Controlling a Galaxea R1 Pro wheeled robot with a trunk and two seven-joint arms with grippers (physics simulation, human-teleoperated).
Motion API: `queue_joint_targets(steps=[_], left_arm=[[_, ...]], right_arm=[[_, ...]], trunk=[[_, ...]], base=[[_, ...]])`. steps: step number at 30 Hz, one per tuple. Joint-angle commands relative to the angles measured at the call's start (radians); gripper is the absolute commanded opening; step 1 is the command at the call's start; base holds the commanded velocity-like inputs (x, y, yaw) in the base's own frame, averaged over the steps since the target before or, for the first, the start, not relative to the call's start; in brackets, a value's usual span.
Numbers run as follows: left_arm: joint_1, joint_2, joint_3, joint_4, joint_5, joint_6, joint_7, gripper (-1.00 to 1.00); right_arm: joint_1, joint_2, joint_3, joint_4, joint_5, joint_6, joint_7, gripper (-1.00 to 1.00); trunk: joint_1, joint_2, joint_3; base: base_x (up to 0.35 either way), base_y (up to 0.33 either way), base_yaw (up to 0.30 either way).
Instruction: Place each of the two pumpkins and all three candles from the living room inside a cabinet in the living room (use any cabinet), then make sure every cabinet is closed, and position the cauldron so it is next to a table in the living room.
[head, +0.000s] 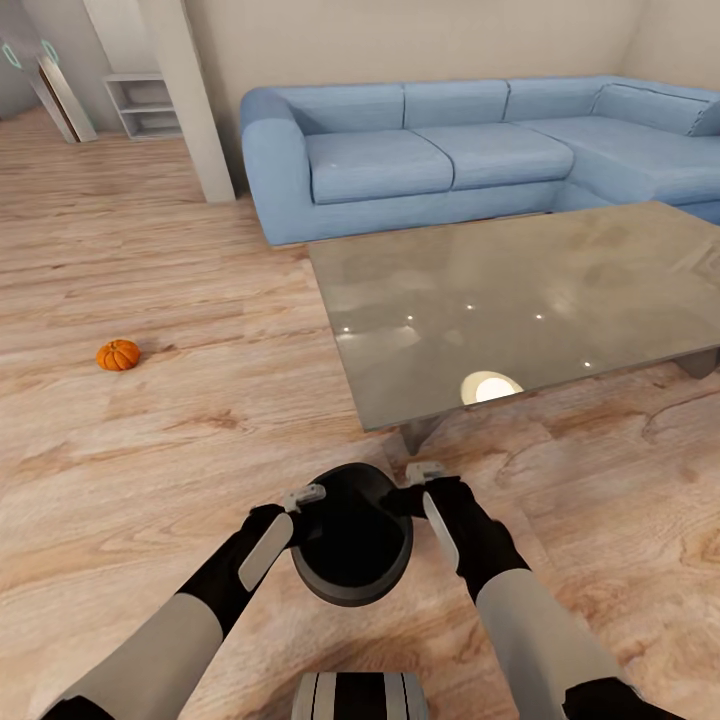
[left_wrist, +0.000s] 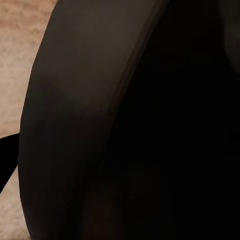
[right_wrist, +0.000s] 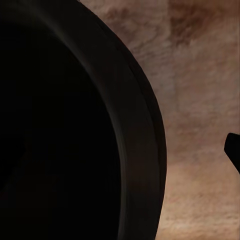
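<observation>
Pumpkin (head: 118, 354) first, at the left middle of the frame: a small orange one sits alone on the wood floor (head: 150, 450), well apart from both arms. At the lower centre, the black cauldron (head: 352, 535) stands between the two tools, mouth tilted toward the camera. The left tool (head: 298, 503) is open at its left rim and the right tool (head: 425, 485) at its right rim; the fingers of each are around the rim, but not clamped on it. Both wrist views show the dark rim at very close range over floorboards. Just above the cauldron in the frame lies the near edge of the glass coffee surface (head: 560, 290), with its leg (head: 420, 432) close ahead of the pot, so the cauldron probably already counts as nearly beside it. Further back, a blue sectional sofa (head: 450, 150) spans the upper right. The leg is the only thing to mind when moving the cauldron.
</observation>
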Motion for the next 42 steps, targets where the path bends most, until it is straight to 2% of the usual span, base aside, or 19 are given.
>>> queue_joint_targets(steps=[1, 8, 11, 13, 18, 24, 27, 31, 32, 34, 35, 38, 42], left_arm=[[0.0, 0.0, -0.003, -0.002, 0.021, -0.003, 0.008, 1.0], [0.003, 0.003, -0.002, -0.008, 0.021, -0.003, 0.012, 1.0], [0.01, 0.007, -0.001, -0.023, 0.02, -0.004, 0.013, 1.0], [0.029, 0.015, 0.001, -0.063, 0.02, -0.002, 0.014, 1.0], [0.099, 0.075, 0.004, -0.238, 0.03, 0.01, 0.043, 1.0], [0.133, 0.095, 0.005, -0.318, 0.036, 0.014, 0.059, 1.0], [0.154, 0.099, 0.005, -0.371, 0.037, 0.014, 0.061, 1.0], [0.226, 0.122, 0.025, -0.531, 0.036, 0.04, 0.063, 1.0], [0.261, 0.129, 0.045, -0.605, 0.036, 0.06, 0.065, 1.0], [0.299, 0.131, 0.062, -0.68, 0.037, 0.084, 0.076, 1.0], [0.337, 0.13, 0.074, -0.743, 0.038, 0.102, 0.1, 1.0], [0.396, 0.127, 0.08, -0.808, 0.039, 0.117, 0.144, 1.0], [0.448, 0.127, 0.078, -0.838, 0.039, 0.095, 0.163, 1.0]], right_arm=[[0.001, 0.0, 0.0, -0.006, 0.001, 0.005, 0.003, 1.0], [0.048, 0.0, 0.002, -0.091, 0.004, 0.015, 0.003, 1.0], [0.076, 0.0, 0.003, -0.155, 0.007, 0.064, 0.003, 1.0], [0.097, 0.0, 0.003, -0.209, 0.008, 0.094, 0.003, 1.0], [0.14, 0.0, 0.004, -0.309, 0.01, 0.13, 0.005, 1.0], [0.164, 0.0, 0.008, -0.357, 0.011, 0.137, 0.005, 1.0], [0.2, 0.0, 0.02, -0.423, 0.012, 0.138, 0.004, 1.0], [0.286, 0.0, 0.037, -0.578, 0.014, 0.139, 0.004, 1.0], [0.331, 0.0, 0.04, -0.654, 0.014, 0.139, 0.004, 1.0], [0.386, 0.0, 0.045, -0.724, 0.015, 0.135, 0.003, 1.0], [0.436, 0.0, 0.046, -0.767, 0.016, 0.131, 0.003, 1.0], [0.502, 0.0, 0.046, -0.812, 0.017, 0.118, 0.003, 1.0], [0.54, -0.004, 0.034, -0.833, 0.018, 0.052, 0.005, 1.0]], trunk=[[0.0, 0.0, -0.001], [0.0, 0.0, -0.001], [0.0, 0.0, -0.001], [0.0, 0.0, -0.001], [0.0, 0.0, -0.001], [0.0, 0.0, -0.001], [0.0, 0.0, -0.001], [0.0, 0.0, -0.001], [0.0, 0.0, -0.001], [0.0, 0.0, -0.001], [0.0, 0.0, -0.001], [-0.001, 0.0, 0.003], [-0.002, 0.001, 0.019]], base=[[0.0, 0.0, 0.0], [0.0, 0.0, 0.0], [0.0, 0.0, 0.0], [0.0, 0.0, 0.0], [0.0, 0.0, 0.0], [0.0, 0.0, 0.0], [0.0, 0.0, 0.0], [0.0, 0.0, 0.0], [0.0, 0.0, 0.0], [0.0, 0.0, 0.0], [0.0, 0.0, 0.0], [0.0, 0.0, 0.0], [0.0, 0.0, 0.0]])
